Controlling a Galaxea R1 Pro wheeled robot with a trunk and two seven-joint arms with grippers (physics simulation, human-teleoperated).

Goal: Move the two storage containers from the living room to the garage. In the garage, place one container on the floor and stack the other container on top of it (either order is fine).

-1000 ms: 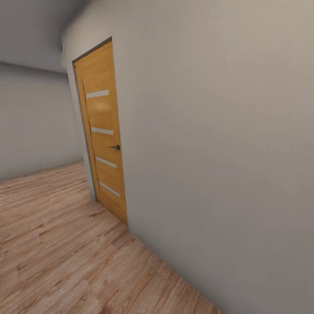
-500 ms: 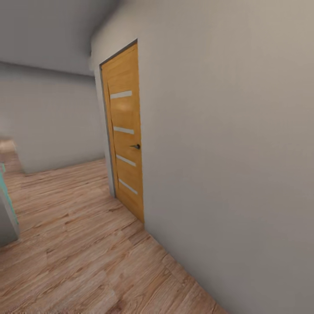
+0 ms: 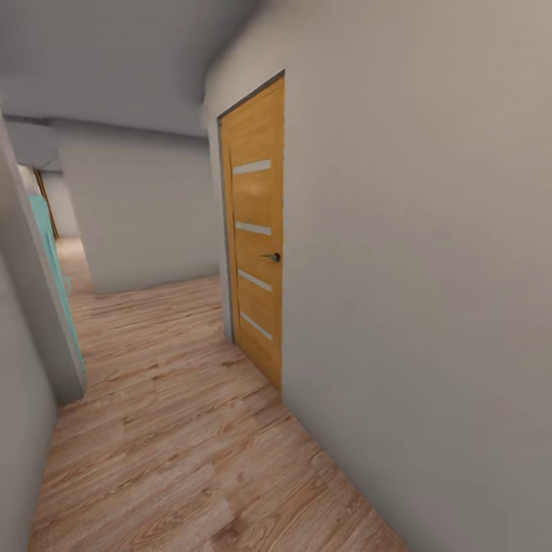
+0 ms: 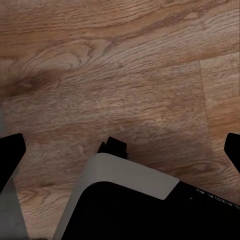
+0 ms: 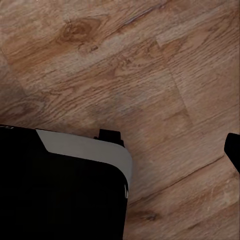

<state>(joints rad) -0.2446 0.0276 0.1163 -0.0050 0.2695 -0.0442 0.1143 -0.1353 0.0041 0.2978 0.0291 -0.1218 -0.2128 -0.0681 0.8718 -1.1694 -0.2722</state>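
Wood-plank floor (image 3: pixel 176 429) runs down a hallway, cream wall (image 3: pixel 429 268) close on the robot's right. Orange wooden door (image 3: pixel 257 238) with four pale horizontal strips and a dark handle (image 3: pixel 271 257) sits shut in that wall. Across the hall, a grey wall edge (image 3: pixel 31 307) with a teal panel (image 3: pixel 54 268) beside it, and further back a second passage opening.

Versus 0.5 s ago: the whole head view has shifted, so the camera moved, not the things. The door now sits further right in the picture, more of the left-side wall and the teal panel has come into view, and the far passage is newly visible.

Left claw (image 4: pixel 120 150): dark fingertips (image 4: pixel 11 152) show at the two edges of the wrist picture, spread wide, nothing between them but floor and the robot's black-and-white base (image 4: pixel 130 200). Right claw: one dark fingertip (image 5: pixel 233 150) at the edge, cannot tell its spread; floor and base (image 5: pixel 65 185) under it.

Storage containers are not in any picture; robot is in transit.
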